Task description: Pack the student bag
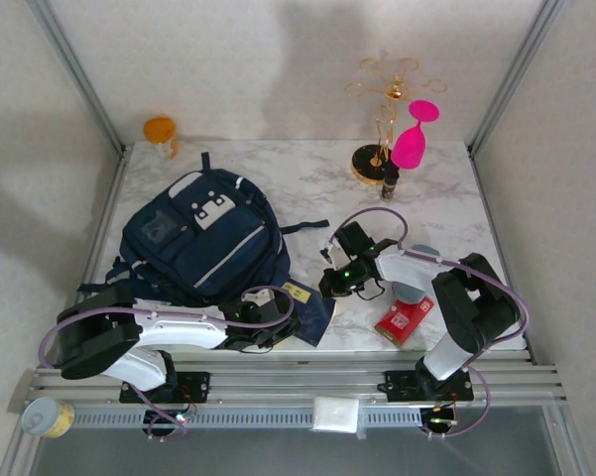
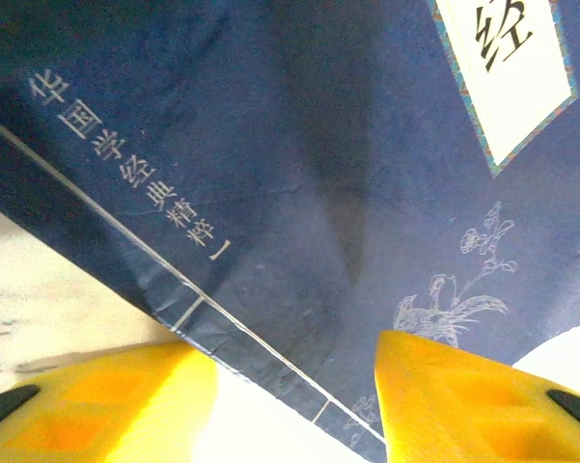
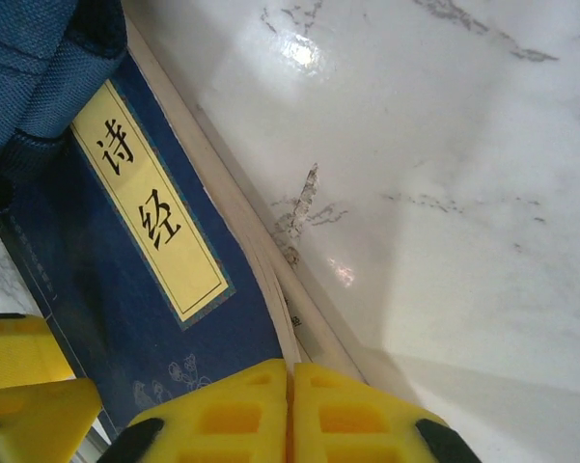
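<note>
Right gripper (image 3: 290, 381), jaws pressed together, is sitting just right of the student bag (image 1: 198, 243); left gripper (image 2: 291, 349), jaws half apart, is sitting at its near edge.

On the marble table (image 1: 307, 183), an orange cup (image 1: 160, 132) stands at the 11 o'clock corner. At 1 o'clock a gold wire rack (image 1: 382, 109) carries a pink wine glass (image 1: 414, 139) hung bowl-down, with a small dark bottle (image 1: 389, 183) just beside the rack's base. A red box (image 1: 405, 319) lies flat at 4 o'clock, near the table's front edge.
</note>
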Available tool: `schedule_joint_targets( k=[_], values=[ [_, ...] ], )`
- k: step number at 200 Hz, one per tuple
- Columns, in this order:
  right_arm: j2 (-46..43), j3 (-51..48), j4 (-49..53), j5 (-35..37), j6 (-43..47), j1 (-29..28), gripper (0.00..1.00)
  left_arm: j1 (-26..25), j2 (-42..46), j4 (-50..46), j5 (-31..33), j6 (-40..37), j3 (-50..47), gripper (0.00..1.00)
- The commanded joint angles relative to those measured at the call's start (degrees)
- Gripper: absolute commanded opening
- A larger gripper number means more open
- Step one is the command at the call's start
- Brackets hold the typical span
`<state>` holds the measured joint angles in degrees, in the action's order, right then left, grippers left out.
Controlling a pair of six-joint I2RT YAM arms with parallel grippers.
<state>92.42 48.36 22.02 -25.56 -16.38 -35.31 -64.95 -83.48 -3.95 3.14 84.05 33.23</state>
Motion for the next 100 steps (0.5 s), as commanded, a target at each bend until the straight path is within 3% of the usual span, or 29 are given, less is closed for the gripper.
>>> schedule_joint_targets(
  k=[1,100],
  values=[
    [-2.8,-1.8,2.1,-2.3,-1.0,1.0,0.0,1.4,-4.3,16.5,6.1,1.2,0.2,0.53],
    [-22.9,-1.8,0.5,-12.9,-11.5,14.7,0.0,3.2,4.7,21.2,5.4,0.3,1.4,0.74]
  ],
)
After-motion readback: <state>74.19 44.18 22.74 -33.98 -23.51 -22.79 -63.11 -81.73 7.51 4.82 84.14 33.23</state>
